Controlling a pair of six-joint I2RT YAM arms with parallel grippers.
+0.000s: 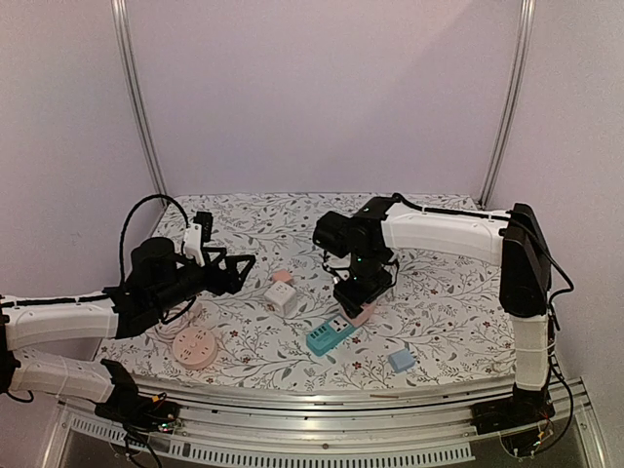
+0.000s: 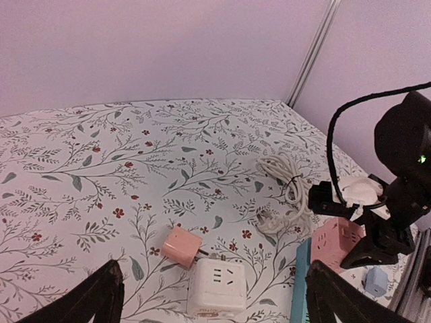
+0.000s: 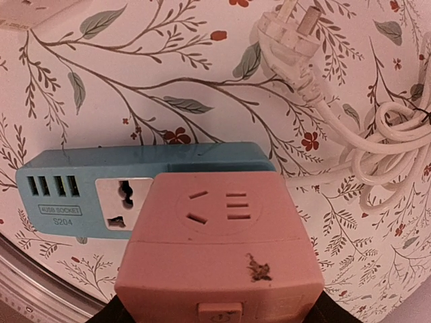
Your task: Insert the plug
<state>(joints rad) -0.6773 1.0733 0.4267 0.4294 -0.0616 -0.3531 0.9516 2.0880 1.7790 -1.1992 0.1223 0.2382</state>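
Pink cube adapter (image 3: 215, 249), lower centre, is being pinched in my right pincer (image 1: 363, 292), overlapping the blue power strip (image 3: 67, 195), probably to line it up for plugging in. White corded plug (image 3: 293, 27) is lying loose, upper right.

The pink cube (image 3: 215, 229) overhangs the blue strip (image 3: 67, 188), coiled white cord (image 2: 286, 176) just beside; far tablecloth (image 2: 135, 148) lies open.

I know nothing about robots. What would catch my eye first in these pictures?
Most striking is the right pincer gripping a pink cube socket close to a blue power strip, front centre of the flowered table. Beside them lies a coiled white cable with its plug, and at the left the left pincer hangs open, facing a white cube socket.
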